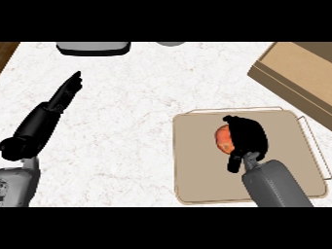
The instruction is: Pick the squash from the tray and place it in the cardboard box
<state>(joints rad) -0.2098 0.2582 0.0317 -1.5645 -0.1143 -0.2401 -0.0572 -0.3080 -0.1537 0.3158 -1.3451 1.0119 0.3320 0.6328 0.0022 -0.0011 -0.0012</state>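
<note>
Right hand [246,136] covers most of squash [223,138]; you see only orange-red sliver left of its palm. Whether fingers actually touch squash: cannot tell. Tray [197,165] surface under hand hidden. Cardboard box [305,78], up and right of that hand, cut by right edge. Grey object [94,47] and smaller grey thing [171,44], far above left hand [64,95], cropped at top; unidentifiable.

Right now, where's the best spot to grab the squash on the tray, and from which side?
Around its rounded body, from above. The squash lies low on the flat tray, so only its top and sides look reachable. The right robot hand already curls over it from the right.
</note>
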